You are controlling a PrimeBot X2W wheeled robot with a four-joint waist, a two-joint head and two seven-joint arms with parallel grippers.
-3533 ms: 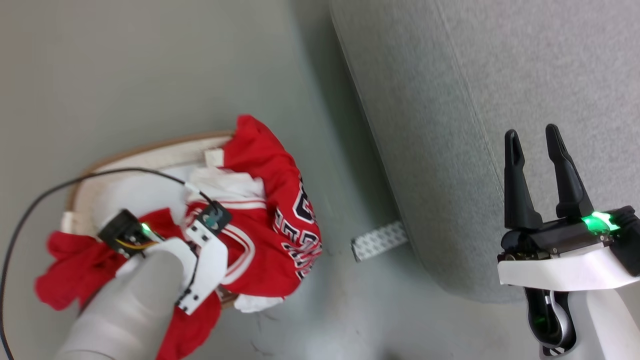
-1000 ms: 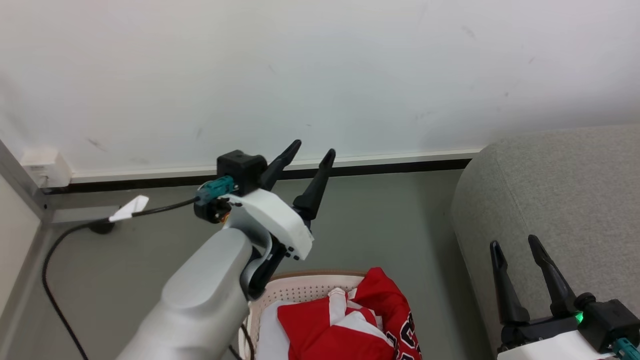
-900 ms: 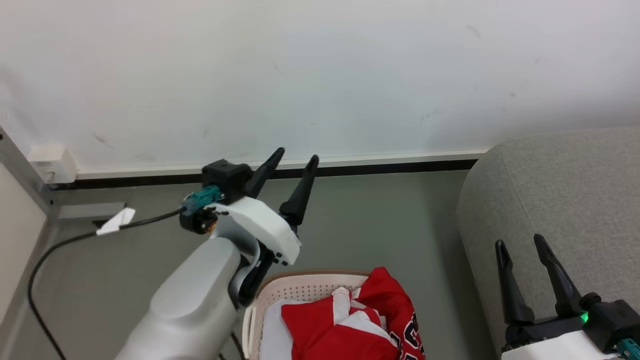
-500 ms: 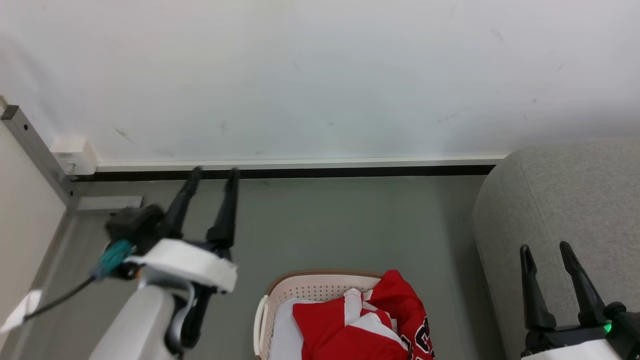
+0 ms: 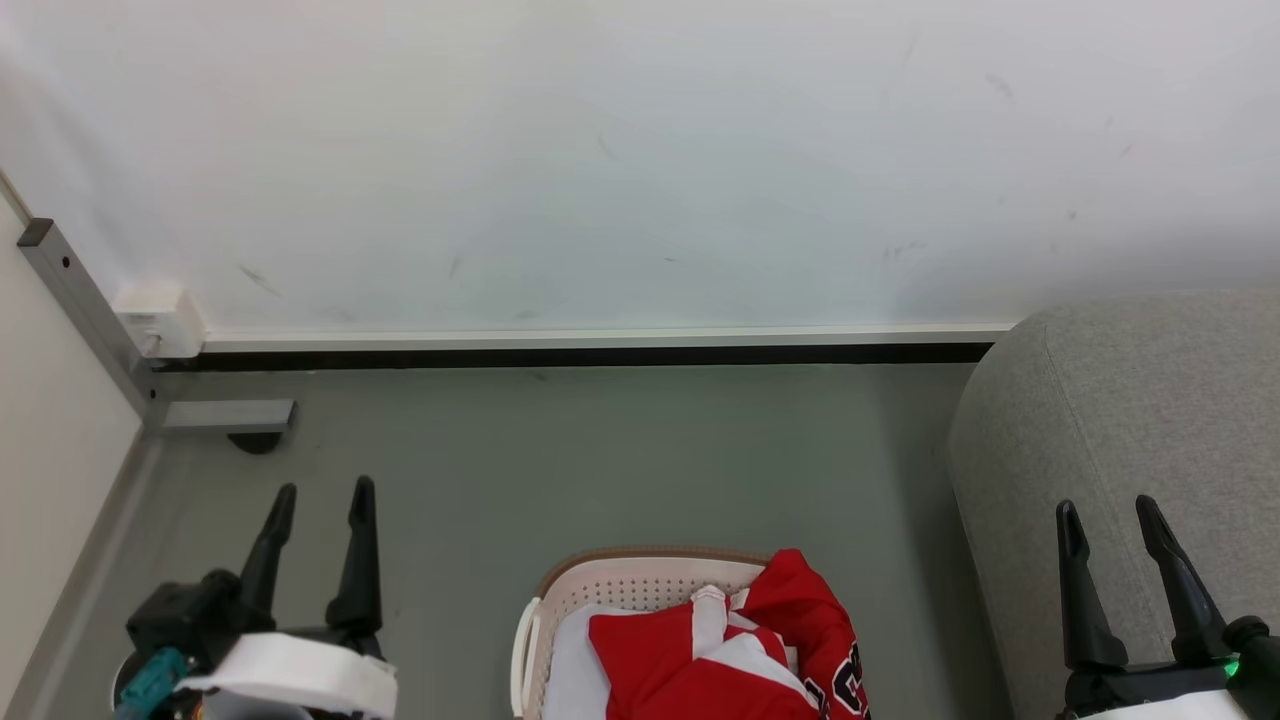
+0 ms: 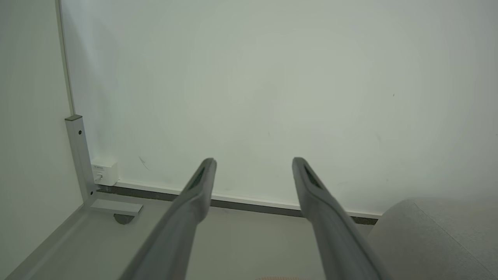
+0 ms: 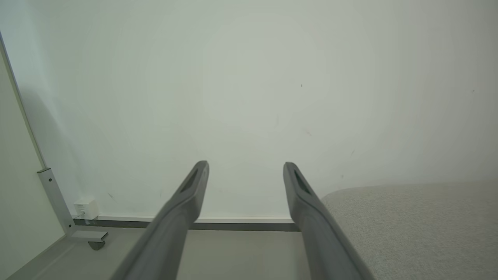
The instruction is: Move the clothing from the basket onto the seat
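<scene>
Red cloth with white trim: that's the clothing (image 5: 690, 660), and we've got it heaped in the cream basket (image 5: 610, 585) at the bottom centre of the head view. One red fold spills over the basket's right rim. A plain white pad (image 5: 568, 675) sits in the basket's left part. The grey seat (image 5: 1130, 400) bulks along the right edge, and a strip of floor (image 5: 600, 460) separates it from the basket. Our left hand (image 5: 325, 487) is at lower left, released, fingers spread with nothing between them. Our right hand (image 5: 1107, 505) is at lower right, equally wide and holding nothing, in front of the seat's fabric. Both wrist views look past parted fingers at the pale wall (image 5: 600, 150).
</scene>
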